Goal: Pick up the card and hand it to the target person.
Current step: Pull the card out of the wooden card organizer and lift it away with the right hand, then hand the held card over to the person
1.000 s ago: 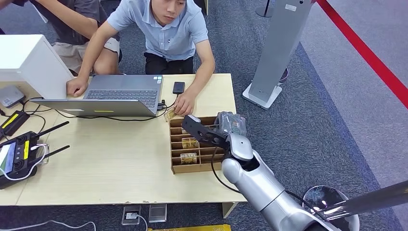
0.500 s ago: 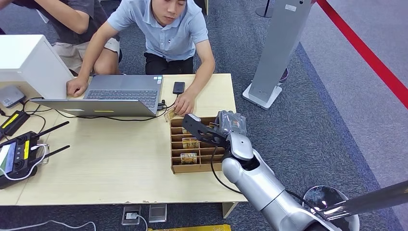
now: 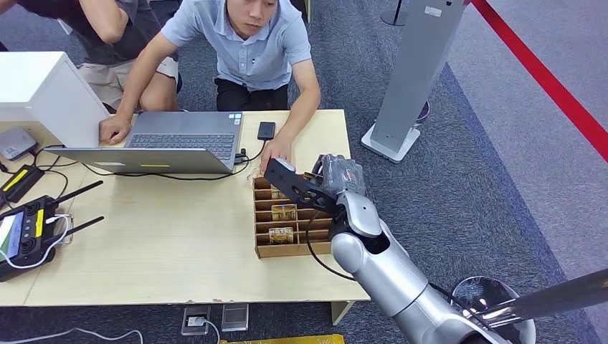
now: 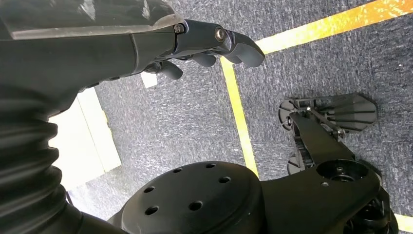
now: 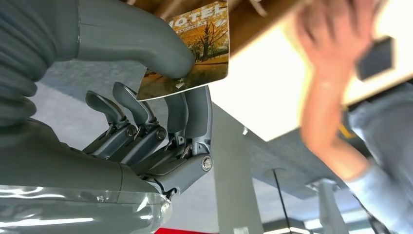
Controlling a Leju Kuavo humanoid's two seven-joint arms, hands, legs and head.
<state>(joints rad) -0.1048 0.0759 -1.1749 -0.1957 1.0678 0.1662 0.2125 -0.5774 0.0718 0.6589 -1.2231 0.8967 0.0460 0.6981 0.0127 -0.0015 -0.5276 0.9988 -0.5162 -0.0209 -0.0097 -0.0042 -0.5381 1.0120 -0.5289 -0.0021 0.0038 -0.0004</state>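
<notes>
- Since a second ago, our right hand (image 3: pixel 305 188) has risen from the brown wooden slotted card rack (image 3: pixel 267 247) and shifted toward the person in the light blue polo shirt (image 3: pixel 251 43); that person's hand (image 3: pixel 276 152) has pulled back a little from the rack's far corner.
- In the right wrist view, our right hand (image 5: pixel 146 97) pinches the glossy hotel card with the autumn tree picture (image 5: pixel 195 51) between the thick grey thumb and the dark fingers (image 5: pixel 197 114); the other fingers curl loosely beside them.
- We see the card off the rack, held in the air close to the person's blurred hand (image 5: pixel 336 34), the two not touching.
- Three more cards (image 3: pixel 282 213) stand in the rack's slots.
- Our left hand (image 4: pixel 214 44) hangs over grey carpet with yellow tape lines (image 4: pixel 238 112), fingers curled in, holding nothing.
- On the pale wooden table (image 3: pixel 179 251) lie a grey open laptop (image 3: pixel 172 140), a black phone (image 3: pixel 266 130) and a black-and-yellow remote controller (image 3: pixel 29 229).
- Around it lies grey carpet, with a red floor stripe (image 3: pixel 552 86) and a grey standing kiosk (image 3: pixel 412 79).
- Our silver right arm (image 3: pixel 394 279) reaches forward over the table's near right corner, hand above the rack's far end.
</notes>
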